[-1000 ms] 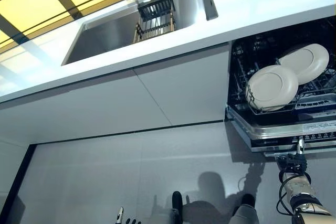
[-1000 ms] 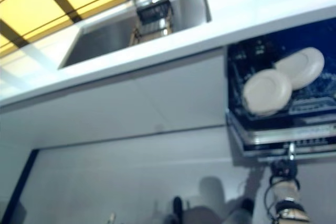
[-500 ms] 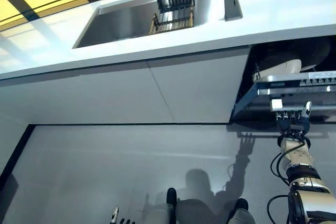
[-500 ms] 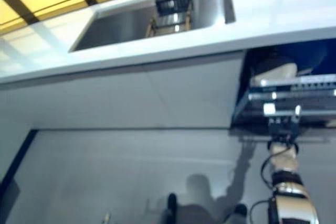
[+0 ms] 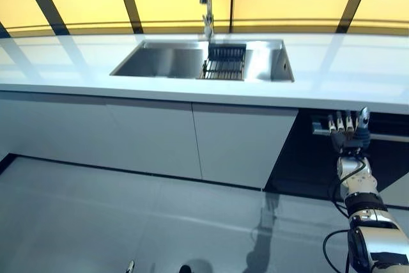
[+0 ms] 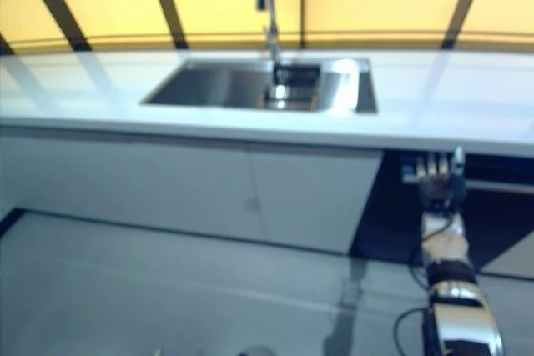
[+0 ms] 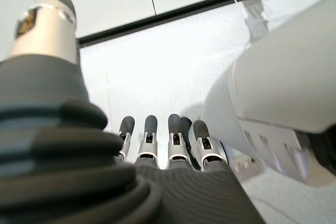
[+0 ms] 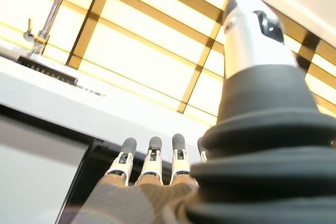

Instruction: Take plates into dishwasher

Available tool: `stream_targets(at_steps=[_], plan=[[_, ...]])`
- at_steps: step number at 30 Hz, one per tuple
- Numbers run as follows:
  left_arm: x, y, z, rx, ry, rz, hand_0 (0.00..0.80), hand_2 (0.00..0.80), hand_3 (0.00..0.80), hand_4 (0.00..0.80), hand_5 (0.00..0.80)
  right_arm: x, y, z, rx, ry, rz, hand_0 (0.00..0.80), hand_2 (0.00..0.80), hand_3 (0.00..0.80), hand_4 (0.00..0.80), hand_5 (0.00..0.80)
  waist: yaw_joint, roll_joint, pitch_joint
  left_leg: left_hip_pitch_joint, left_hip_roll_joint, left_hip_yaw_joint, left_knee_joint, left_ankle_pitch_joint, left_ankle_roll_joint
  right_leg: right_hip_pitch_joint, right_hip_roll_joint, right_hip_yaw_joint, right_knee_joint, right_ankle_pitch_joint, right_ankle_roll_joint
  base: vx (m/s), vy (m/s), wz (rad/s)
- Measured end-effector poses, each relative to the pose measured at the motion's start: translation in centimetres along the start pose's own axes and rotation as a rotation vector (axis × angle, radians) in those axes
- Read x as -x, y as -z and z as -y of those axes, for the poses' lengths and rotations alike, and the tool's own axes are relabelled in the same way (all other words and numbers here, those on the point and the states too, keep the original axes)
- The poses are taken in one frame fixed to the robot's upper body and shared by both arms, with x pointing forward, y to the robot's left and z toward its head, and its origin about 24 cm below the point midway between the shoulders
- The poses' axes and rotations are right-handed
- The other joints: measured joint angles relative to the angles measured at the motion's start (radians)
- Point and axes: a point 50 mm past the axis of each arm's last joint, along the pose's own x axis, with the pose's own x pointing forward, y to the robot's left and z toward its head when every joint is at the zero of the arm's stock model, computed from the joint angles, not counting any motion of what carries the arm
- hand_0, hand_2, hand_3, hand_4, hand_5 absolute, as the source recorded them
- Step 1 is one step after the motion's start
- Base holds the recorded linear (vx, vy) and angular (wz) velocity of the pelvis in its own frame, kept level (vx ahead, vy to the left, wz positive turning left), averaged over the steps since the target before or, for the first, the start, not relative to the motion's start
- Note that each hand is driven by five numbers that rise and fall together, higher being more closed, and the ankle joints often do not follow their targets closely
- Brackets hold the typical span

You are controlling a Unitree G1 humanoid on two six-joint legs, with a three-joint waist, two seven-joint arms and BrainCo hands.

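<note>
The right hand, fingers straight, is pressing flat against the dishwasher door directly ahead of it; the left hand (fingers relaxed) is hanging low, far off.

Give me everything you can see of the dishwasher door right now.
The dishwasher door sits under the white countertop, right of the white cabinet fronts. It looks nearly shut: its black front shows, a grey handle across it, with no rack or plates visible. The right robot hand is raised with straight fingers against that handle's left end; whether it actually presses it cannot be told.
</note>
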Motion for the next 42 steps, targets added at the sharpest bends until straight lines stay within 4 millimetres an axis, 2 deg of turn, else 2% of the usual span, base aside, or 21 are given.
stream_targets(at_steps=[2,5,9,14,16,19,21,23,27,31,34,39,42], plan=[[0.1,0.1,-0.4,-0.003,-0.010,0.002,0.000,0.000,0.000,0.000,0.000,0.9,0.3,2.0,0.053,0.060,-0.033,0.000,0.000,0.000,0.000,0.000,-0.001,-0.003,-0.026,0.016,0.002,0.009,-0.033,0.009,0.007,0.019,0.010,0.002,-0.056,0.028,0.005,0.069,0.009,-0.14],[0.6,0.6,-1.7,-0.005,-0.053,-0.002,0.000,0.000,0.000,0.000,0.000,3.7,1.3,7.2,0.153,0.227,-0.127,0.000,0.000,0.000,0.000,0.000,-0.008,-0.017,-0.093,0.052,0.005,0.030,-0.114,0.032,0.003,0.065,0.033,0.005,-0.184,0.084,0.009,0.084,0.027,-0.17],[0.7,0.3,-2.1,-0.010,-0.062,0.016,0.000,0.000,0.000,0.000,0.000,6.2,2.5,10.4,0.206,0.327,-0.223,0.000,0.000,0.000,0.000,0.000,-0.029,-0.048,-0.134,0.105,0.006,0.057,-0.204,0.065,-0.008,0.130,0.056,0.010,-0.329,0.155,0.017,0.065,0.041,-0.18],[0.4,-0.6,-1.2,-0.028,-0.032,0.054,0.000,0.000,0.000,0.000,0.000,9.4,3.5,13.6,0.252,0.396,-0.327,0.000,0.000,0.000,0.000,0.000,-0.054,-0.080,-0.169,0.154,0.019,0.068,-0.258,0.074,-0.020,0.155,0.074,0.018,-0.351,0.157,0.014,0.027,0.025,-0.09],[0.3,-0.8,-0.9,-0.043,-0.031,0.061,0.000,0.000,0.000,0.000,0.000,12.1,4.6,15.6,0.282,0.428,-0.406,0.000,0.000,0.000,0.000,0.000,-0.060,-0.095,-0.187,0.156,0.023,0.070,-0.261,0.074,-0.021,0.153,0.079,0.021,-0.351,0.154,0.012,0.000,0.004,-0.05],[0.0,-0.7,-0.6,-0.114,-0.051,0.036,0.000,0.000,0.000,0.000,0.000,15.2,5.6,17.8,0.346,0.494,-0.514,0.000,0.000,0.000,0.000,0.000,-0.060,-0.099,-0.196,0.157,0.022,0.071,-0.261,0.073,-0.021,0.153,0.078,0.020,-0.351,0.154,0.012,0.000,0.000,0.00],[-0.2,-0.5,-0.6,-0.194,-0.082,0.007,0.000,0.000,0.000,0.000,0.000,18.5,6.4,19.7,0.419,0.573,-0.622,0.000,0.000,0.000,0.000,0.000,-0.071,-0.099,-0.205,0.156,0.024,0.071,-0.262,0.070,-0.017,0.154,0.080,0.019,-0.351,0.154,0.012,0.018,-0.007,0.01],[-0.1,0.1,-1.2,-0.316,-0.120,-0.045,0.000,0.000,0.000,0.000,0.000,21.8,7.7,21.1,0.573,0.624,-0.797,0.000,0.000,0.000,0.000,0.000,-0.080,-0.093,-0.213,0.152,0.025,0.071,-0.262,0.069,-0.018,0.155,0.080,0.019,-0.352,0.149,0.007,0.000,0.000,0.00],[-0.1,0.7,-1.4,-0.606,-0.148,-0.132,0.000,0.000,0.000,0.000,0.000,26.8,7.7,23.1,0.969,0.687,-1.069,0.000,0.000,0.000,0.000,0.000,-0.083,-0.084,-0.224,0.153,0.026,0.072,-0.264,0.069,-0.018,0.155,0.080,0.020,-0.355,0.146,0.010,0.000,0.000,0.00],[0.1,0.7,-2.1,-0.822,-0.239,-0.174,0.000,0.000,0.000,0.000,0.000,29.1,6.6,24.1,1.317,0.729,-1.221,0.000,0.000,0.000,0.000,0.000,-0.086,-0.081,-0.227,0.154,0.027,0.073,-0.264,0.069,-0.017,0.154,0.081,0.021,-0.355,0.148,0.008,0.000,0.000,0.00],[0.2,0.7,-2.5,-0.839,-0.282,-0.186,0.000,0.000,0.000,0.000,0.000,30.1,6.5,24.3,1.398,0.762,-1.258,0.000,0.000,0.000,0.000,0.000,-0.086,-0.079,-0.228,0.154,0.026,0.073,-0.262,0.069,-0.017,0.155,0.081,0.021,-0.355,0.149,0.007,0.000,0.000,0.00],[0.5,1.2,-3.3,-0.825,-0.318,-0.219,0.000,0.000,0.000,0.000,0.000,32.2,7.1,24.5,1.364,0.810,-1.308,0.000,0.000,0.000,0.000,0.000,-0.089,-0.066,-0.226,0.155,0.027,0.075,-0.262,0.068,-0.018,0.153,0.081,0.021,-0.355,0.148,0.007,0.000,0.000,0.00],[0.7,1.5,-3.7,-0.821,-0.324,-0.230,0.000,0.000,0.000,0.000,0.000,32.1,7.3,24.4,1.369,0.798,-1.310,0.000,0.000,0.000,0.000,0.000,-0.106,-0.058,-0.224,0.159,0.028,0.082,-0.264,0.068,-0.018,0.153,0.081,0.027,-0.355,0.146,0.012,0.014,-0.003,-0.05]])
